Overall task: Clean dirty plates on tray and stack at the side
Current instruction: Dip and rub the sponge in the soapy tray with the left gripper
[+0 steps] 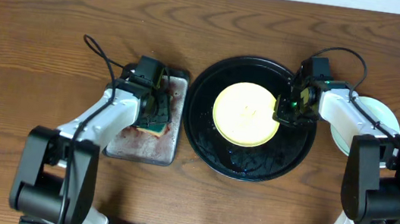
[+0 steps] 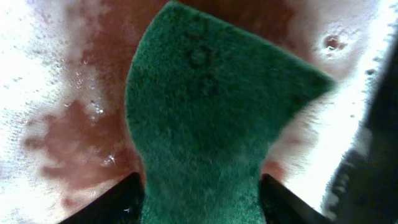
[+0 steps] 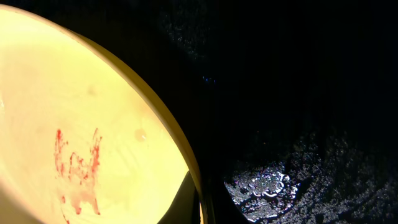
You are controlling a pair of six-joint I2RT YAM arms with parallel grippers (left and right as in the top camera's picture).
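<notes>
The pale yellow plate lies on the black tray. In the right wrist view the plate bears red smears, and wet foam sits on the tray. My right gripper is shut on the yellow plate's right rim, one finger over the inside. Pale mint-blue plates lie on the table right of the tray, partly under my right arm. My left gripper is closing on a green sponge on the small grey metal tray.
The grey metal tray is wet with reddish water and foam. The wooden table surrounds both trays. A cable loops behind my left arm.
</notes>
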